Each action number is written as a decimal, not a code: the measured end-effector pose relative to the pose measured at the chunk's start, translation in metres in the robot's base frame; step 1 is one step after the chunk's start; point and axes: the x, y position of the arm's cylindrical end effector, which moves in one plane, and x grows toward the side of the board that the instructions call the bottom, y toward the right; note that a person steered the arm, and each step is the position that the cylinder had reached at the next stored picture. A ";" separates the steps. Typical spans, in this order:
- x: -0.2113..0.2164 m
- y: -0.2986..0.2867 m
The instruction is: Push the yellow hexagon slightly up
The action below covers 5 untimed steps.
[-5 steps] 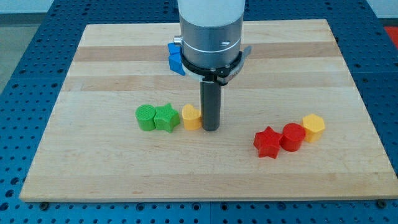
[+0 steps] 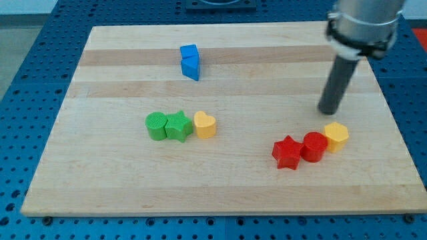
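The yellow hexagon lies at the right of the wooden board, touching the red cylinder on its left. My tip stands just above the yellow hexagon in the view, a small gap away and slightly to its left. The rod rises up and to the right to the arm body at the view's top right.
A red star touches the red cylinder's left side. A green cylinder, green star and yellow heart sit in a row at centre left. Blue blocks lie near the view's top.
My tip has moved from beside the yellow heart at the centre to the right, and stands just above the yellow hexagon. No block has moved.
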 end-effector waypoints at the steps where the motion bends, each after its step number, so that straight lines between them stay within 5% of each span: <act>1: 0.001 0.029; 2: 0.078 0.021; 3: 0.096 0.004; 5: 0.019 -0.018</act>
